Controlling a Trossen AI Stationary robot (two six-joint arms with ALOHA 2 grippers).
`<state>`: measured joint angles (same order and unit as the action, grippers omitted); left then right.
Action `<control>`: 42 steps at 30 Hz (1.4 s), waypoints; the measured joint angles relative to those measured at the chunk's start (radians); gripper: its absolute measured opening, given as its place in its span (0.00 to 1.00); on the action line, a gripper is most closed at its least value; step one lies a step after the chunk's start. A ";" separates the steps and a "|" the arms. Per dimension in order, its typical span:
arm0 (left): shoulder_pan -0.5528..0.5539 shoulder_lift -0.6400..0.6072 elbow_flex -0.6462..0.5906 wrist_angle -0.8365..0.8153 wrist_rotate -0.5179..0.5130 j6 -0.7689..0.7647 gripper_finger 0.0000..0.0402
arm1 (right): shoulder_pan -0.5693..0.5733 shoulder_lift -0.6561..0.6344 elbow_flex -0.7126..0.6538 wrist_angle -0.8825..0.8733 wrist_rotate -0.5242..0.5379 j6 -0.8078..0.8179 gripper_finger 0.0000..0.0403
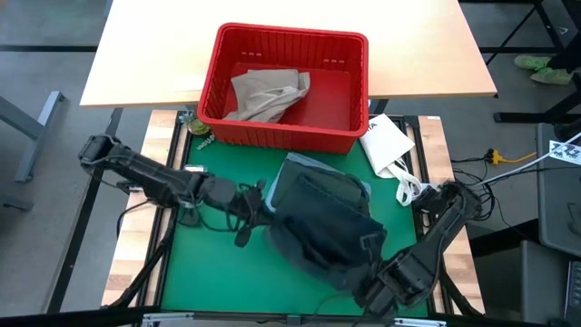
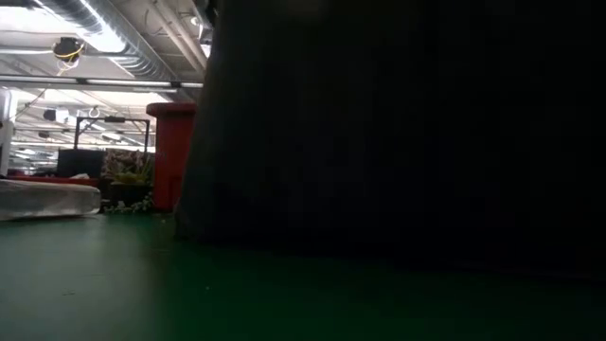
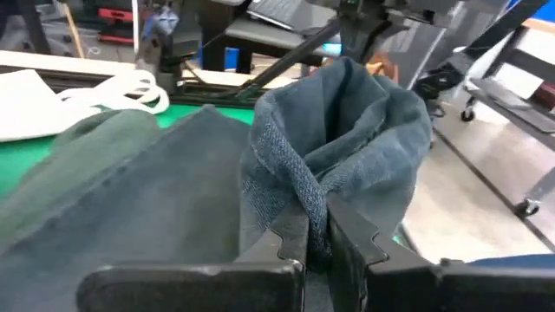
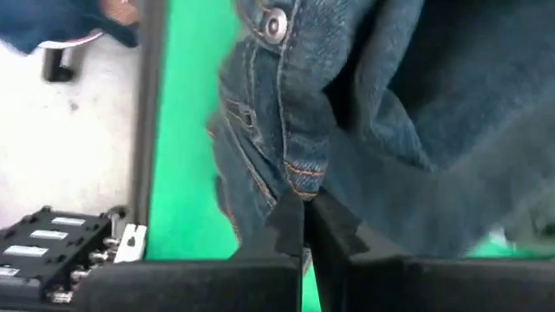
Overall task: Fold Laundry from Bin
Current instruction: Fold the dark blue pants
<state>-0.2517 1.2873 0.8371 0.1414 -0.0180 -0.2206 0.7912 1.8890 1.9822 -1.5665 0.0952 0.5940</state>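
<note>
Both grippers are pinching the denim jeans (image 1: 322,222) on the green mat, in front of the red bin (image 1: 283,86).

You are handling thick, floppy denim: heavy for cloth, not fragile, likely to sag between two holds, so grip seams and the waistband rather than loose folds. Your left gripper (image 3: 316,238) is pressed tight on a bunched fold at the jeans' left edge; your right gripper (image 4: 305,221) is clamped on the stitched waistband edge, below the metal button (image 4: 276,24). You have one pair of jeans on the mat, with a lighter blue layer showing at its far edge, one tan garment (image 1: 268,94) in the bin, one bin, and one white packet (image 1: 386,141) on the table beside it.
</note>
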 joint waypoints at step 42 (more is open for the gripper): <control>0.337 0.318 -0.001 0.050 -0.183 0.345 0.27 | -0.039 -0.220 -0.702 -0.012 0.119 0.205 0.34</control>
<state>0.0853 1.6053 0.8363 0.1918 -0.2008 0.1240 0.7525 1.6692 1.2804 -1.5784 0.2137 0.7992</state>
